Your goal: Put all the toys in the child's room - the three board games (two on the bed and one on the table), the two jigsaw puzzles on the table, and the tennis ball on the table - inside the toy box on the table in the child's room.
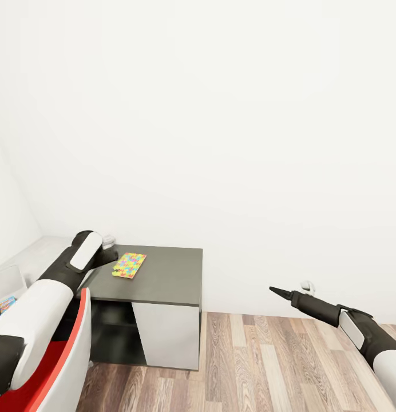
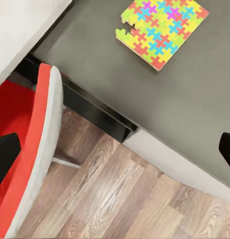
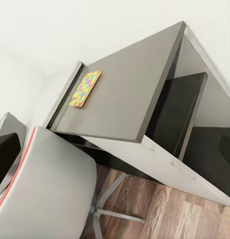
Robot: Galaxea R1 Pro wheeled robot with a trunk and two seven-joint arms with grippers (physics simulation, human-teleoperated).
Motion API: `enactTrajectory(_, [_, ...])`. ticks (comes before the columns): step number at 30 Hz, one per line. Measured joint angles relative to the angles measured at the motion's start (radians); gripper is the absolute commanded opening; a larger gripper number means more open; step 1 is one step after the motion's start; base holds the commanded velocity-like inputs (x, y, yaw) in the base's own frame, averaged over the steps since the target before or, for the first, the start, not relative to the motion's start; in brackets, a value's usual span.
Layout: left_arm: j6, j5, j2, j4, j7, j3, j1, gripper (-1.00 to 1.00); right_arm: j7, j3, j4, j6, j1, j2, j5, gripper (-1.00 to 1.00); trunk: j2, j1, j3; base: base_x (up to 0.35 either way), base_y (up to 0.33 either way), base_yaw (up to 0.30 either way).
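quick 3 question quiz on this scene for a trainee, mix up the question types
1. True or false: the jigsaw puzzle lies flat on the dark grey cabinet.
2. What stands on the wood floor next to the cabinet?
A. red chair
B. blue stool
C. green bin
3. Fill in: in the head view, the left gripper is just beside the puzzle, while the right gripper hangs over the ____.

Key: 1 true; 2 A; 3 floor
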Motion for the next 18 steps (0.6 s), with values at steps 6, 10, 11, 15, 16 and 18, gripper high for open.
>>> enactTrajectory(6, [-0.105, -0.067, 0.003, 0.094, -0.013, -0.004, -0.056, 1.0, -0.001, 0.002, 0.0, -0.002, 0.0, 0.0, 0.002, 1.0, 0.0, 0.0, 0.0, 0.0, 0.0, 0.06])
enactTrajectory(10, [-0.144, -0.073, 0.001, 0.105, -0.036, -0.006, -0.063, 1.0, -0.001, 0.002, 0.0, -0.002, 0.0, 0.0, 0.002, 1.0, 0.0, 0.0, 0.0, 0.0, 0.0, 0.068])
enactTrajectory(11, [-0.147, -0.074, 0.0, 0.105, -0.04, -0.006, -0.064, 1.0, -0.001, 0.002, 0.0, -0.002, 0.0, 0.0, 0.002, 1.0, 0.0, 0.0, 0.0, 0.0, 0.0, 0.069])
enactTrajectory(15, [-0.156, -0.076, -0.002, 0.108, -0.057, -0.007, -0.065, 1.0, -0.002, 0.002, 0.0, -0.002, 0.0, 0.0, 0.003, 1.0, 0.0, 0.0, 0.0, 0.0, 0.0, 0.07])
enactTrajectory(16, [-0.157, -0.075, -0.003, 0.107, -0.058, -0.007, -0.065, 1.0, -0.002, 0.002, 0.0, -0.002, 0.0, 0.0, 0.003, 1.0, 0.0, 0.0, 0.0, 0.0, 0.0, 0.072])
enactTrajectory(18, [-0.157, -0.077, -0.003, 0.103, -0.063, -0.01, -0.065, 1.0, -0.002, 0.002, 0.001, -0.003, 0.0, 0.001, 0.003, 1.0, 0.0, 0.0, 0.0, 0.0, 0.0, 0.073])
